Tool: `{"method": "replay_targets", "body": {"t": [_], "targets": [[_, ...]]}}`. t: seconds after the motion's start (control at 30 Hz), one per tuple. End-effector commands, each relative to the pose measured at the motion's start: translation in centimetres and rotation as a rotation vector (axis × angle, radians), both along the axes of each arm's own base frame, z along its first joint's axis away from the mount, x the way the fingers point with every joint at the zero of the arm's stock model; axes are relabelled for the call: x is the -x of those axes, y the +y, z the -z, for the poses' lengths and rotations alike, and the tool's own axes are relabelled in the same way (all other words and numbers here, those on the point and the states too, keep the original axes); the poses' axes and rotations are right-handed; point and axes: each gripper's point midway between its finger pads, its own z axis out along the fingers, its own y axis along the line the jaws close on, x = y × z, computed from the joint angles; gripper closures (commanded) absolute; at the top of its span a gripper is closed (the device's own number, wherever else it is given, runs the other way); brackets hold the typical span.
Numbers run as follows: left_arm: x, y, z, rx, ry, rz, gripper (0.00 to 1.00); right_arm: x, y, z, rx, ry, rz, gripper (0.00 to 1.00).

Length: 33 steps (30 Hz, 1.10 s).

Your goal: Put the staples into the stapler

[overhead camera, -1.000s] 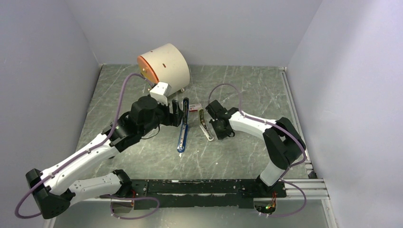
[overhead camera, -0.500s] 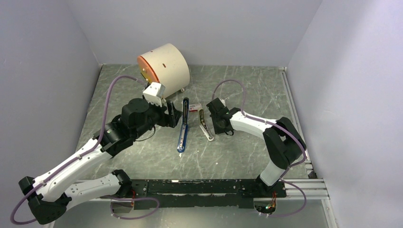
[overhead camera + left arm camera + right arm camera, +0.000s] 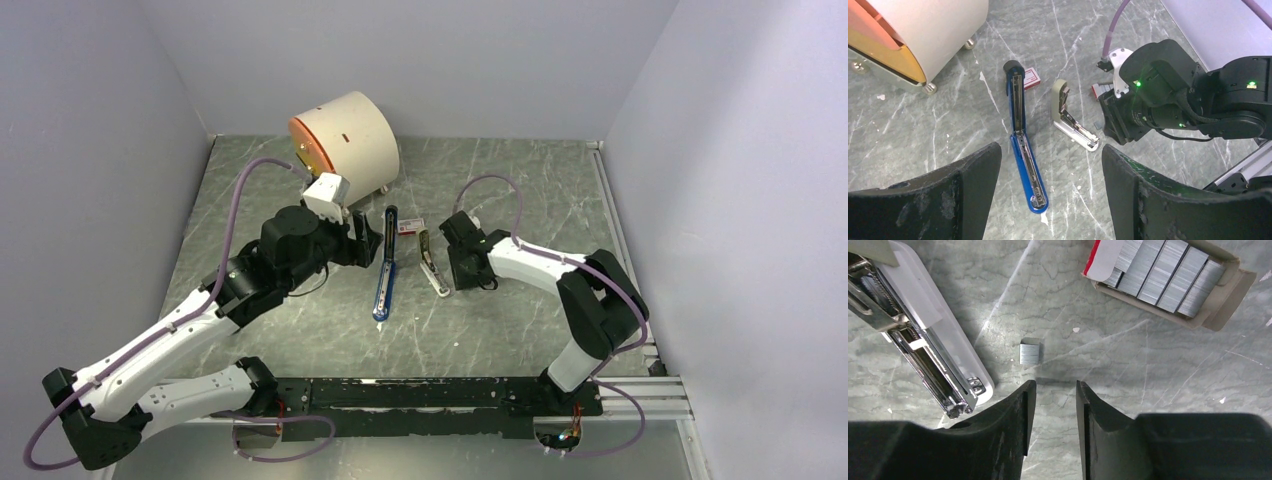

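Right jaws have just eased apart, empty, beside the staples (image 3: 1029, 353) on the bench (image 3: 1158, 385); left jaws gape wide, empty. Stapler (image 3: 1029, 172) still unloaded.

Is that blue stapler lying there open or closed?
Open: the blue stapler lies unfolded flat, its two halves stretched end to end, with the silver channel inside showing.

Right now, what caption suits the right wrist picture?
Right pincer hovers near loose staple strip, between pale stapler and staple box.
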Motion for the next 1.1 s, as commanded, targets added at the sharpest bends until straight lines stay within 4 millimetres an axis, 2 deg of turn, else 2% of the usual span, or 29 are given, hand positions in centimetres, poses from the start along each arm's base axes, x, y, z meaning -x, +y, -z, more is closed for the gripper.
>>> {"method": "replay_targets", "body": {"t": [0.0,0.1,0.23,0.43,0.7,1.07], "targets": [[-0.5,0.8,-0.9,-0.013,-0.04,-0.036,0.22,-1.6,0.8,-2.0,-0.038,-0.043,0.011,0.58],[-0.8,1.2,-1.0,-0.014,-0.053,-0.061,0.22,-2.5,1.4,-2.5,-0.063,-0.058,0.016,0.55],[-1.0,1.8,-1.2,-0.012,-0.071,-0.094,0.22,-3.4,1.9,-2.0,-0.072,-0.063,0.021,0.55],[-1.3,2.1,-0.9,-0.017,-0.077,-0.118,0.21,-3.2,2.4,-0.1,-0.087,-0.025,0.014,0.58],[-1.6,1.8,0.1,-0.047,-0.053,-0.117,0.22,-2.8,2.1,1.2,-0.069,-0.006,0.008,0.66],[-1.8,1.5,0.8,-0.058,-0.035,-0.117,0.22,-3.0,1.3,1.6,-0.06,0.002,0.009,0.74]]}}
